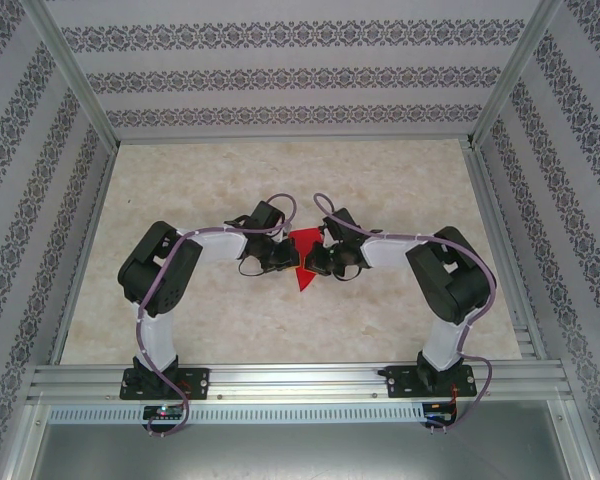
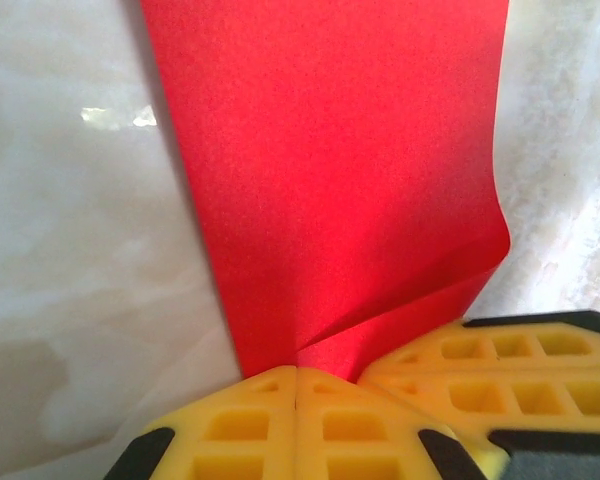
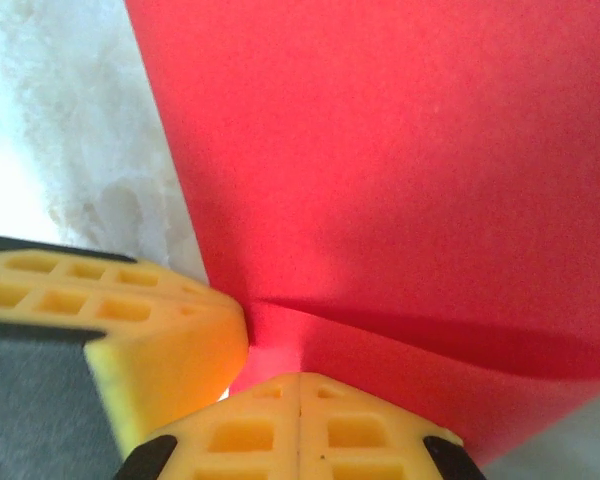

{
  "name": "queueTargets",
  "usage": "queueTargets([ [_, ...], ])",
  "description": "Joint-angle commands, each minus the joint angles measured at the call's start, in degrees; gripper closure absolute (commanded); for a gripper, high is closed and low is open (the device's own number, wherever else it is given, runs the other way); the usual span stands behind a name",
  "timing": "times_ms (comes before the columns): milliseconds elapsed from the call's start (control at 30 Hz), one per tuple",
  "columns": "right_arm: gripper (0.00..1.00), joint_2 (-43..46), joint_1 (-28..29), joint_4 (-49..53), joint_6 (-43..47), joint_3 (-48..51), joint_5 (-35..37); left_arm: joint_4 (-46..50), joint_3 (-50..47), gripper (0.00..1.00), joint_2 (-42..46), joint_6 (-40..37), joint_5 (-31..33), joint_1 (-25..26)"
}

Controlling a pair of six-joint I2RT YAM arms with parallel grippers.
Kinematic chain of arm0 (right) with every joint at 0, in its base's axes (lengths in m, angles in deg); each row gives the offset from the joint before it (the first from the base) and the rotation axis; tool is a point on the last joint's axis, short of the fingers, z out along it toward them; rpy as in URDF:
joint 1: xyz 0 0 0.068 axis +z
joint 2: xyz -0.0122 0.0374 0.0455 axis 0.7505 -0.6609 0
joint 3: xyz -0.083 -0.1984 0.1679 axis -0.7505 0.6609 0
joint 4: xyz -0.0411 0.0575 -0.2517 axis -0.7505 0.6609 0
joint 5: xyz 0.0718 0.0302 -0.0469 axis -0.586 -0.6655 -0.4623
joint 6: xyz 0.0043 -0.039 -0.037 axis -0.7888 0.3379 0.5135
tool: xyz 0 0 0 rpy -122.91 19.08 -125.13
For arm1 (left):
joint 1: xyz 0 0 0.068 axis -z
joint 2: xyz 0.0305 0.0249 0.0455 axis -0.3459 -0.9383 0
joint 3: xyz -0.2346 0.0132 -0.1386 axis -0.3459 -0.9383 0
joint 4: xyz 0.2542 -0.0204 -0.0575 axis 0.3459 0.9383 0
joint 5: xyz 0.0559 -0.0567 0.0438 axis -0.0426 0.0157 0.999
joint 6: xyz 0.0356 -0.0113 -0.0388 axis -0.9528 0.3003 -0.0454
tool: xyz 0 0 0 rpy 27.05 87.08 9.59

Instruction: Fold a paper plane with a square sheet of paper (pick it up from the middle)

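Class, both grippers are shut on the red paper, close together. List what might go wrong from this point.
1. The left gripper and right gripper pinch the red paper side by side; pulling apart could tear it.
2. In the left wrist view the paper buckles upward beside the pinch, so pressing down now may set a stray crease.
3. The two grippers' fingertips sit almost touching, so a small misstep might knock them together.

The paper is bright red, left pincer and right pincer yellow-and-black, table cream-marbled, walls floral-striped.
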Motion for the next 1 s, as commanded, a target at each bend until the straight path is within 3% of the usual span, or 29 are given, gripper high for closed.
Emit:
queueTargets([
  [0, 0.97, 3.89, 1.15, -4.42, -0.19, 2.17, -2.39, 3.88, 0.09, 1.00, -2.11, -1.35, 3.56, 0.69],
  [400, 0.97, 4.26, 4.92, -7.24, -3.31, 6.32, -3.09, 2.79, -2.67, 1.00, -1.37, -0.03, 4.28, 0.91],
  [967, 0.97, 3.46, 5.16, -6.60, -2.13, 7.65, -1.86, 3.75, -2.04, 1.00, -1.37, -0.31, 5.84, 0.92],
])
